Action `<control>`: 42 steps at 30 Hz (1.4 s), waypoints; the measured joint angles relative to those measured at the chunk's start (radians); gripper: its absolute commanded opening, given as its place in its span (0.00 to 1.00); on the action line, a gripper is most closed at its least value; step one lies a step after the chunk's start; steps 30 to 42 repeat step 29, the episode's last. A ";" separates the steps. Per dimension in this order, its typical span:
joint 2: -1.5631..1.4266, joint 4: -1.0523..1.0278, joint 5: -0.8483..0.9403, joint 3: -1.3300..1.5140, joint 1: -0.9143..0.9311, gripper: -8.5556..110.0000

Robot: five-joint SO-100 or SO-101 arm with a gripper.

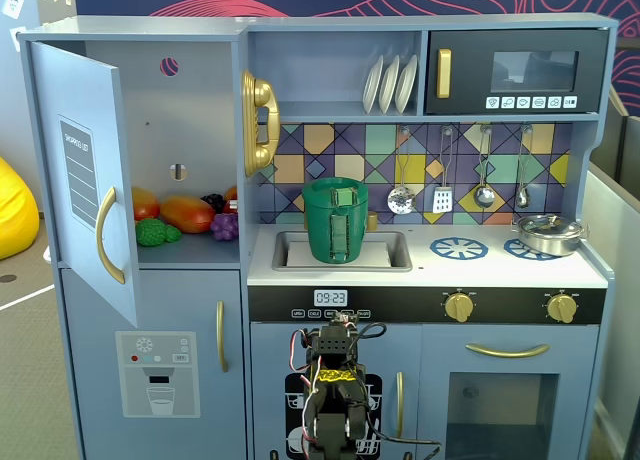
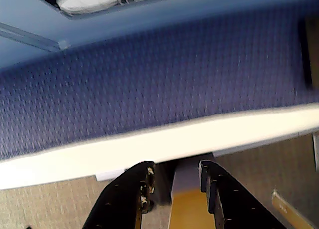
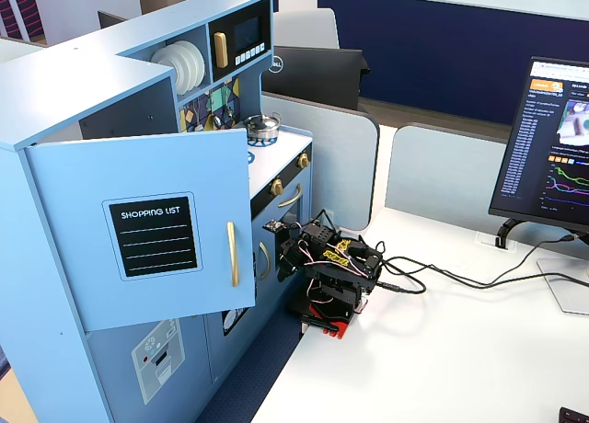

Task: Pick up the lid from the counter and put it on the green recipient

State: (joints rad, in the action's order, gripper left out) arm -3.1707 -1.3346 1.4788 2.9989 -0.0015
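At bottom centre of a fixed view, folded low before the oven front: the arm (image 1: 335,380), well below the counter (image 1: 500,272). In the wrist view, at the lower edge, gripper (image 2: 175,167) with its two black fingers (image 2: 142,176) standing apart, nothing between them, aimed at blue carpet and a pale edge, not at any task thing.

At mid-frame of that fixed view, upright in the sink (image 1: 395,252): the green recipient (image 1: 336,220), handle strip facing the camera. No lid to be made out on the white counter; only a scrap of green just inside the pot's rim, too small to tell whether lid or not.

Likely trouble from here:
- Rising blind from so low, and clipping the counter's front lip.
- Mistaking a blue burner ring (image 1: 458,247) at right of centre for the lid.
- Brushing the silver pot (image 1: 548,233) at far right while searching.
- Nudging the tall recipient and tipping it in its shallow recess.
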 measured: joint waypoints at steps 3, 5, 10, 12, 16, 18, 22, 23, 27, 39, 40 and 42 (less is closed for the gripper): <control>-0.014 -0.009 0.015 0.002 -0.006 0.08; -0.014 -0.009 0.021 0.002 -0.003 0.08; -0.014 -0.012 0.028 0.002 -0.005 0.08; -0.014 -0.012 0.028 0.002 -0.005 0.08; -0.014 -0.012 0.028 0.002 -0.005 0.08; -0.014 -0.012 0.028 0.002 -0.005 0.08; -0.014 -0.012 0.028 0.002 -0.005 0.08; -0.014 -0.012 0.028 0.002 -0.005 0.08; -0.014 -0.012 0.028 0.002 -0.005 0.08; -0.014 -0.012 0.028 0.002 -0.005 0.08; -0.014 -0.012 0.028 0.002 -0.005 0.08; -0.014 -0.012 0.028 0.002 -0.005 0.08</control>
